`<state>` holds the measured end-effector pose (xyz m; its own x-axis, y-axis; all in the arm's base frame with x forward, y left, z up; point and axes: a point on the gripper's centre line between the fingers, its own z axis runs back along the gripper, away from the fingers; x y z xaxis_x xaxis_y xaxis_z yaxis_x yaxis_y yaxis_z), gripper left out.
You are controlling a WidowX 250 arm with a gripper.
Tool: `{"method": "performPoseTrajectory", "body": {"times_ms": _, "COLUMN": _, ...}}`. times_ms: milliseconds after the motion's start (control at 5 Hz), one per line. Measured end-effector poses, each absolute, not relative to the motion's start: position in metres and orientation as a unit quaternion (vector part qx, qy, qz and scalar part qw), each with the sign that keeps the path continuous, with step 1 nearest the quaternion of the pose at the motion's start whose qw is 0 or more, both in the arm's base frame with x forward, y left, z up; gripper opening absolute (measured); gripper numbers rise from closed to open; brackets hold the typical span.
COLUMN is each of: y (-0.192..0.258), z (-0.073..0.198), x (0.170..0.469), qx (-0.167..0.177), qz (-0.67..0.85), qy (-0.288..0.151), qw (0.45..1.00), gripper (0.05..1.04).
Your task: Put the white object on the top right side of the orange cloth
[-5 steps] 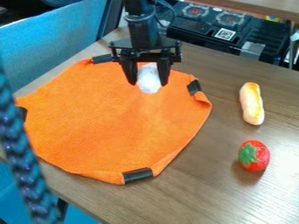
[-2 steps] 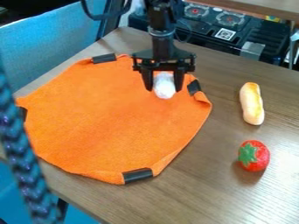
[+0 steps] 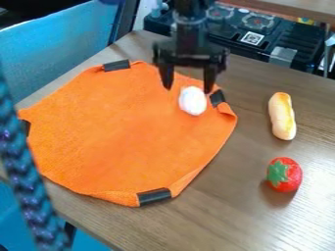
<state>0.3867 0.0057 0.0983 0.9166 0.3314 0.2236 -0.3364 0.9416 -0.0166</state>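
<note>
In the camera view, the white object (image 3: 193, 101) lies on the upper right part of the orange cloth (image 3: 118, 132), just beside the dark strip (image 3: 217, 98) at the right edge. The black gripper (image 3: 188, 90) hangs over this part, and its jaws stand apart, with nothing clamped between them. The object is small, rounded and a little longer than wide, so I would judge it to be light. Whether it is stiff or soft I cannot tell; the surface looks rather smooth, therefore it could slip or roll if it is pinched near an end. If it must be taken again, the best hold is across its narrow middle, one jaw on each long side, with gentle pressure. It does not seem very fragile. As for the counting, there are one white object, one orange cloth with four dark strips along its border, one bread-shaped toy (image 3: 282, 116) and one red strawberry (image 3: 285, 174), all on one desk (image 3: 229, 215).
</note>
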Motion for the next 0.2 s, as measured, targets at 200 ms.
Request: {"method": "performPoseTrajectory", "body": {"times_ms": 200, "y": 0.0039, "z": 0.1277, "x": 0.3735, "qx": 0.036, "qz": 0.130, "qy": -0.135, "qw": 0.982, "gripper": 1.001}}
